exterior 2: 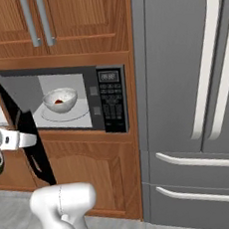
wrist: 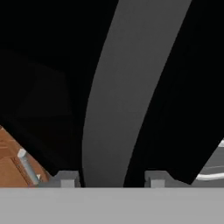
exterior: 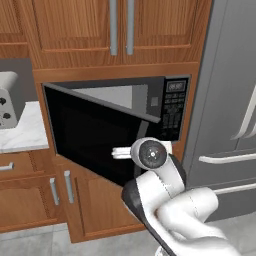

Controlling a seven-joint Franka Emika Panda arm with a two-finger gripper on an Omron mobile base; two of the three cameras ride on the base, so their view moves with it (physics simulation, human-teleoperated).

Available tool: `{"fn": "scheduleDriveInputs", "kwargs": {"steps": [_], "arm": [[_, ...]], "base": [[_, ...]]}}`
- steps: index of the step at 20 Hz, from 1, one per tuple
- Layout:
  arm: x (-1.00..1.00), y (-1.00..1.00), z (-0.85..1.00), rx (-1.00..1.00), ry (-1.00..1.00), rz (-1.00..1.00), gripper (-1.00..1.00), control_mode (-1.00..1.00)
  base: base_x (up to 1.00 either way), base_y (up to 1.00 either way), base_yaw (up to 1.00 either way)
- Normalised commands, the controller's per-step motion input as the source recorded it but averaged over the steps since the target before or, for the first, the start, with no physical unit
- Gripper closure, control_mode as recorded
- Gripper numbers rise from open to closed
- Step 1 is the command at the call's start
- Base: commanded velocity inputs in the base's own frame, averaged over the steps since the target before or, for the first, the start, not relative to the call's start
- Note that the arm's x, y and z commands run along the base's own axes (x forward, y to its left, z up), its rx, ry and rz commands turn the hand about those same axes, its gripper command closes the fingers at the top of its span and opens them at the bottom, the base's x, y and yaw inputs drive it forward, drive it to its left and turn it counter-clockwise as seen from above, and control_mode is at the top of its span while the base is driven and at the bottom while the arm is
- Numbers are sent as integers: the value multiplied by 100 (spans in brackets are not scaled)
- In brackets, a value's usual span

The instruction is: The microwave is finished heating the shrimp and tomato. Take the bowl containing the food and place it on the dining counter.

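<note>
The two-finger gripper [wrist: 111, 178] stands with its dark tips slightly apart on either side of the black bar handle [wrist: 118, 92] of the microwave's black-glass door [exterior: 95, 135], not clearly clamped on it. Beyond the open door, the small round white-grey marbled bowl [exterior 2: 60, 100] sits on the round turntable [exterior 2: 66, 114] inside the wide built-in black-fronted microwave [exterior 2: 112, 99], something small and red in it. It looks rigid, smooth, probably slippery and breakable; pinching the rim wall seems best.

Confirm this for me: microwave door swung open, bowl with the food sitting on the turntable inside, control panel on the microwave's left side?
Not quite: the control panel is on the right side of the microwave, as the right base view shows. The door is open and the bowl sits on the turntable.
</note>
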Motion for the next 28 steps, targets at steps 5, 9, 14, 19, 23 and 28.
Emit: {"fn": "scheduleDriveInputs", "kwargs": {"steps": [5,9,14,19,23,28], "arm": [[-100,18,-17,-2,-9,0,-100,-100],[-100,0,1,0,-32,-2,-100,-100],[-90,-36,28,3,-30,-3,-100,-100],[-15,-100,42,27,-15,11,-100,-100],[12,-100,26,36,-7,15,-100,-100],[32,-100,4,42,-1,17,-100,-100]], "base": [[0,0,0],[0,0,0],[0,0,0],[0,0,0],[0,0,0],[0,0,0]]}}
